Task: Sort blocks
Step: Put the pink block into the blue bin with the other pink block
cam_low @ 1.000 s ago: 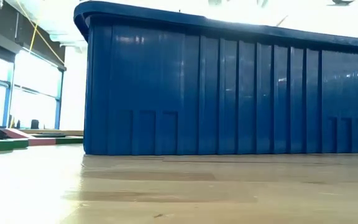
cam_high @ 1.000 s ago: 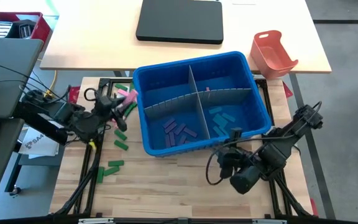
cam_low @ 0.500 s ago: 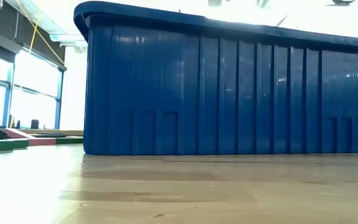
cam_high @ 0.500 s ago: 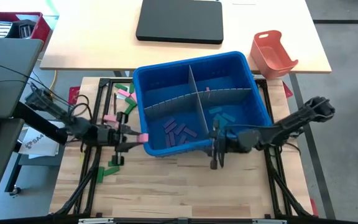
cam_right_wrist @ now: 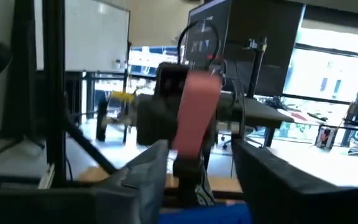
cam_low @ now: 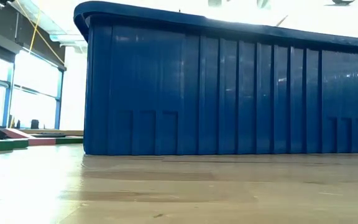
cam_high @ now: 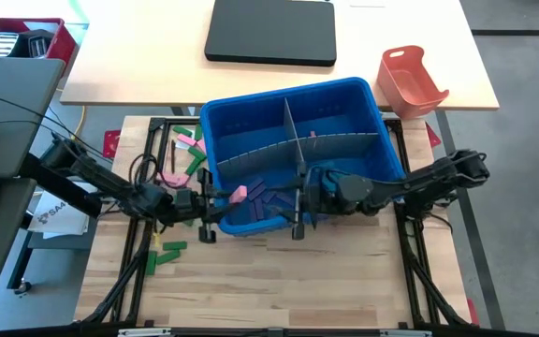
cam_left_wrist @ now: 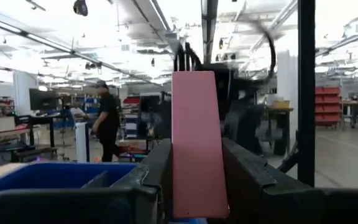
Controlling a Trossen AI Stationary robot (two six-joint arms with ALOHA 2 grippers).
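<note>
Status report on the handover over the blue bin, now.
Left gripper shut on pink block above blue bin, front-left corner. Right gripper open, facing it, not touching. Nothing between them.

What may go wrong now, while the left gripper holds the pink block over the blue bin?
1. The left gripper and right gripper face each other closely above the blue bin; they might collide.
2. The pink block hangs above the purple blocks; released here, it would probably land in their compartment.
</note>
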